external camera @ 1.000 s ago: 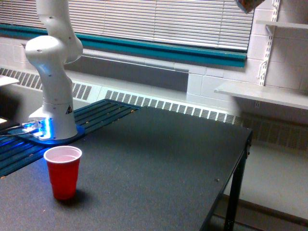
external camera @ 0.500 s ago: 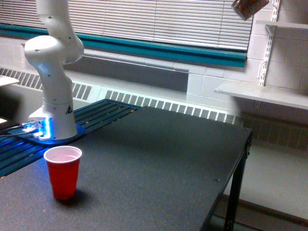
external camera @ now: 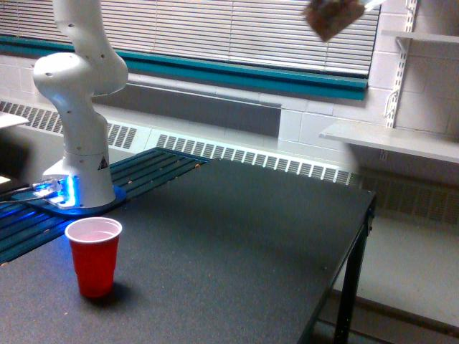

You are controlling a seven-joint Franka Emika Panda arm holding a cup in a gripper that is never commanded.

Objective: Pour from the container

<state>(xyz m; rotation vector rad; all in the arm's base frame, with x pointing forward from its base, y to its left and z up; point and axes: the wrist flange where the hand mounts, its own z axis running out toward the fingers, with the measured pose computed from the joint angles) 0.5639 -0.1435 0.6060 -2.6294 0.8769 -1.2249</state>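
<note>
We cannot see our gripper, cut off above the frame. The clear container (external camera: 332,17) of brown bits hangs tilted high above the table's (external camera: 237,236) far edge; the red cup (external camera: 94,256) stands near its left front corner.

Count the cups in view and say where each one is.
2. The red cup stands on the black table near the robot's base. The clear container of brown bits hangs tilted at the frame's top; blurred.
</note>
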